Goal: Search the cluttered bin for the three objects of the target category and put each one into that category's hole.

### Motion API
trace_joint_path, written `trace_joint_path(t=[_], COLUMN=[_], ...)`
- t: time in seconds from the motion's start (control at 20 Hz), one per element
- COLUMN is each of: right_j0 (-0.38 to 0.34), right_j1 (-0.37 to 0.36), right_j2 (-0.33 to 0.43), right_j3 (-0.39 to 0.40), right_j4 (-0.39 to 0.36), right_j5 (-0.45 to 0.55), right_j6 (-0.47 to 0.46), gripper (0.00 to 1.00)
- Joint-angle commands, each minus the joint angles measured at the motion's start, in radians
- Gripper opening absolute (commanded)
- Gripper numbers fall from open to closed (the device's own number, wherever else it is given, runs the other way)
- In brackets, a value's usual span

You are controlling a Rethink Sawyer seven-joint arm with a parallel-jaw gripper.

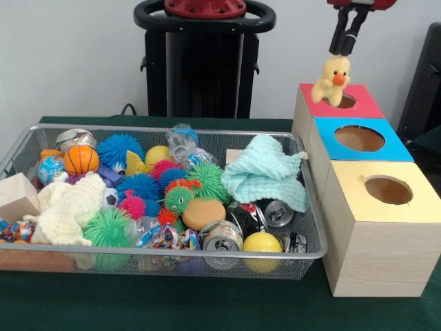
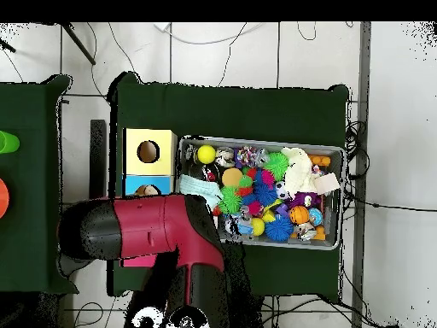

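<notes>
Gripper point(image 1: 346, 49) pinching yellow duck point(image 1: 331, 78) by its head, dangling it over red box point(image 1: 358, 105) and its hole.

Showing plainly from the front: all three boxes in a row, red, then blue box point(image 1: 386, 145), then yellow box point(image 1: 413, 200), holes looking empty; overhead, arm point(image 2: 145, 229) covering the red one and the claw. Sitting beside them, wire basket point(image 1: 311, 207) brimming with spiky balls, basketball point(image 1: 81, 159), cans, mint cloth point(image 1: 265, 172), cream cloth point(image 1: 69, 203), wooden block point(image 1: 16, 196).
</notes>
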Motion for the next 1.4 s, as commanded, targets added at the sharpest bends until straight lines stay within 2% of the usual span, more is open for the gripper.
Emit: trace_joint_path(t=[0.05,0.25,0.55,0.8,1.15,1.4], right_j0=[-0.011,-0.029,-0.03,0.001,0.034,0.087], right_j1=[-0.03,-0.05,-0.066,-0.045,-0.029,0.012], right_j2=[-0.012,0.0,-0.004,-0.017,-0.027,-0.053], right_j3=[0.124,0.161,0.191,0.192,0.207,0.168], right_j4=[-0.023,-0.009,-0.03,-0.062,-0.062,-0.075], right_j5=[0.019,-0.008,-0.032,-0.058,-0.084,-0.059], right_j6=[0.121,0.104,0.096,0.139,0.175,0.223], gripper=[0.0,0.0,0.0,0.0,0.0,0.0])
